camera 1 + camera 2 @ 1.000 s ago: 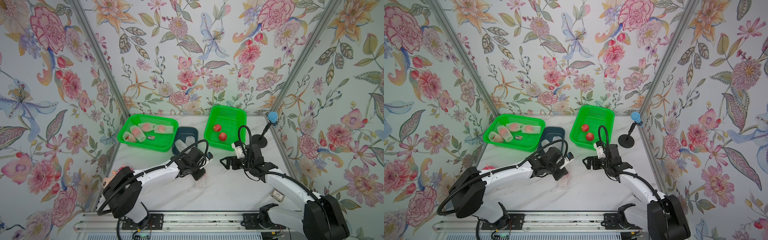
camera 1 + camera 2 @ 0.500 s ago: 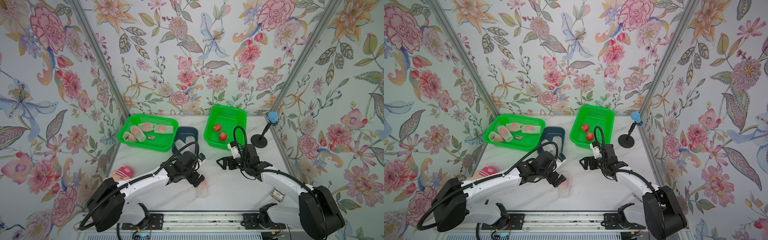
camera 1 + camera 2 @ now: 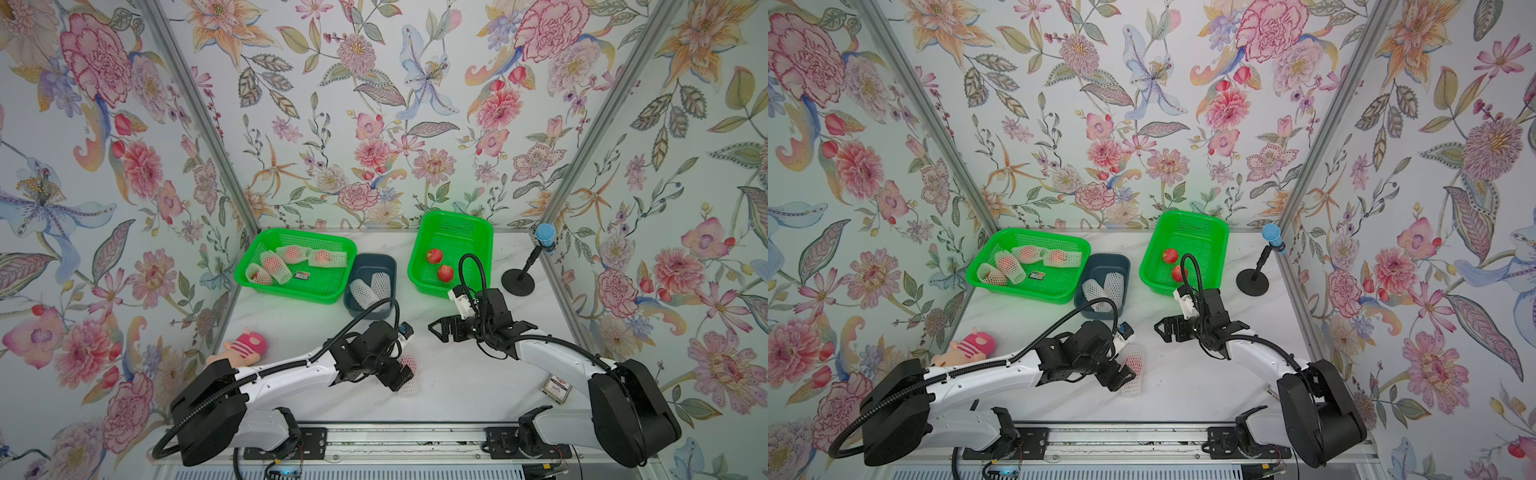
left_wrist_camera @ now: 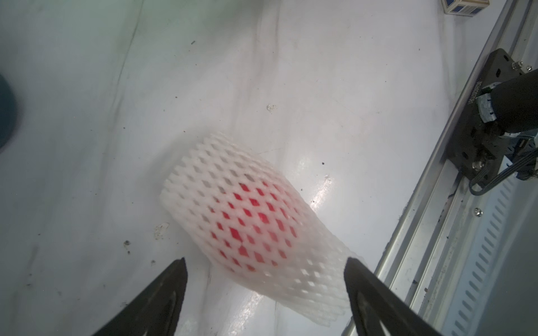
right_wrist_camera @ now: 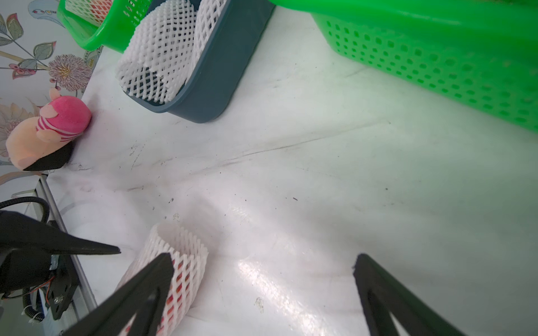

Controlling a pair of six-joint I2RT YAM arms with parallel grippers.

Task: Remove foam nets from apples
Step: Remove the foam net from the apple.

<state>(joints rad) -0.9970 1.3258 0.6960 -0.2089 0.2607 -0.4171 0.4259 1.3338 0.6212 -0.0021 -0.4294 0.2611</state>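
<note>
One netted apple (image 3: 410, 365) lies on its side on the white counter (image 3: 465, 390), close to the front rail. Red skin shows through the diamond holes of its foam net (image 4: 305, 285), which runs past the fruit at both ends. The left pincer (image 4: 265, 260) hangs low over it with its jaws spread wide, one black fingertip (image 4: 170, 282) on each side of the sleeve's near end. In the left wrist view the net lies between the two tips, but whether either tip touches the foam I cannot tell. The right pincer (image 5: 262, 257) is also spread wide and holds nothing. It hovers over bare counter near the same netted apple, on the side toward the baskets and apart from it.

At the back left, a green basket (image 3: 299, 236) holds four wrapped apples (image 3: 274, 266) lying close together, and a small dark card (image 3: 302, 275) lies beside them. Just beside that basket, a blue-grey bin (image 3: 374, 258) holds two empty foam nets (image 3: 365, 291). At the back right, a second green basket (image 3: 457, 217) holds two bare red apples (image 3: 434, 256), which lie near each other.

A pink striped plush toy (image 3: 245, 347) rests at the left edge of the counter against the flowered wall. A black stand (image 3: 518, 282) with a blue top is at the back right corner. A small printed box (image 3: 557, 388) lies beside the right arm.
</note>
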